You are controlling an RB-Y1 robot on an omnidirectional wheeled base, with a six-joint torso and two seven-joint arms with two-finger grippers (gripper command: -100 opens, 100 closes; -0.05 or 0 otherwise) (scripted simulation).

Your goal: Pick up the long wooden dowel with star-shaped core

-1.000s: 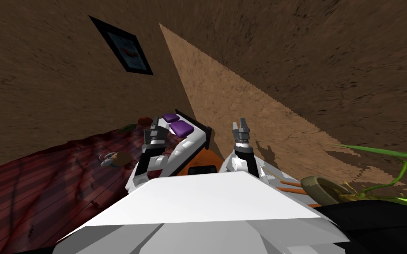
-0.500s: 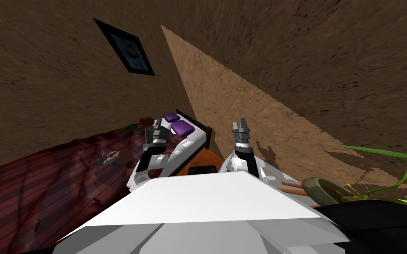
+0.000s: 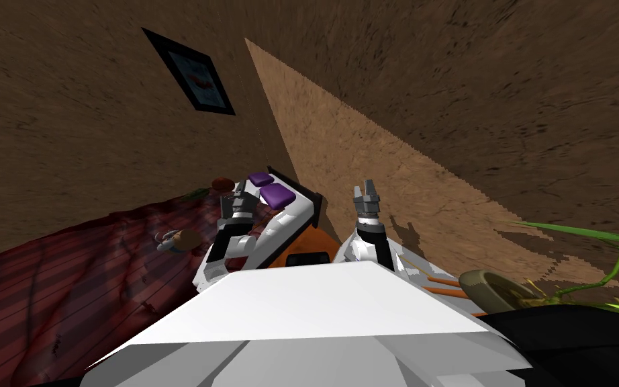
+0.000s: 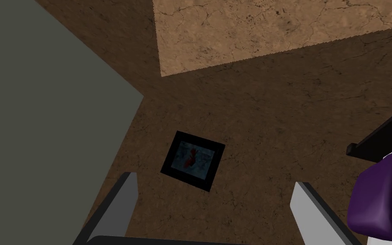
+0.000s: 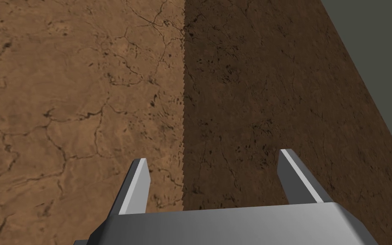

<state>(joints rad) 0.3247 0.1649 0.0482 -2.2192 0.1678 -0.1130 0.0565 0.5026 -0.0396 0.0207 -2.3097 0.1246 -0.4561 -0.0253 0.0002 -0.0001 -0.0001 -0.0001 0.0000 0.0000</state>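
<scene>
Barely anything moved, just left gripper (image 3: 237,199) drifting a touch by the purple pillows (image 3: 276,195). It and right gripper (image 3: 366,193) point up at the wall (image 3: 503,101), fingers wide, empty. Dowel might be those thin orange rods (image 3: 444,290) beside the pot (image 3: 486,282), can't tell. Probably light, stiff, rolly: grab mid-length.

Two pillows (image 3: 276,195) lie on the bed (image 3: 287,218), at its far end. A small object (image 3: 179,240) lies on the bed's red blanket. A plant pot (image 3: 493,289) stands to the bed's right, and a picture frame (image 3: 194,70) hangs behind it.
</scene>
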